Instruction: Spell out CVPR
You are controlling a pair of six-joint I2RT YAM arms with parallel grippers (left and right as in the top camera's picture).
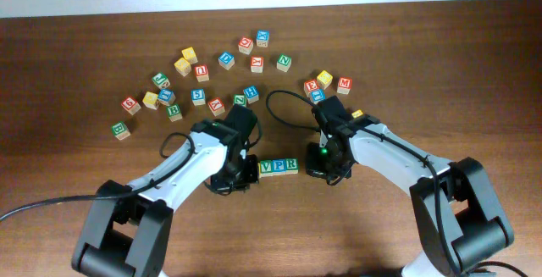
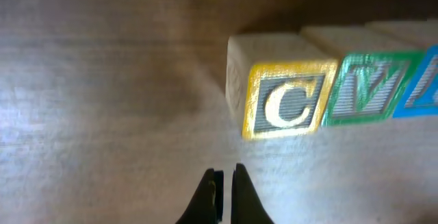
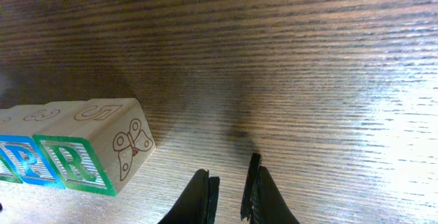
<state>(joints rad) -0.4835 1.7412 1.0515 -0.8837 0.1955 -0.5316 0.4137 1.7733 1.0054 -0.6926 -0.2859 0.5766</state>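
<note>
A row of wooden cubes lies on the table between my two grippers. The left wrist view shows the yellow C cube (image 2: 286, 104) at the row's left end, touching the green V cube (image 2: 369, 90), with the blue P cube (image 2: 424, 80) after it. From overhead I read V (image 1: 267, 168), P (image 1: 279, 167) and R (image 1: 291, 165); the C is hidden under the left arm. The green R cube (image 3: 72, 166) ends the row in the right wrist view. My left gripper (image 2: 224, 176) is shut and empty, just short of the C. My right gripper (image 3: 229, 183), its jaws a narrow slit apart, holds nothing to the right of the R.
Several loose letter cubes are scattered across the back of the table, around a red one (image 1: 201, 72) and a cluster (image 1: 326, 82) behind the right arm. A yellow cube (image 1: 356, 113) lies beside the right arm. A black cable (image 1: 284, 112) loops behind the row.
</note>
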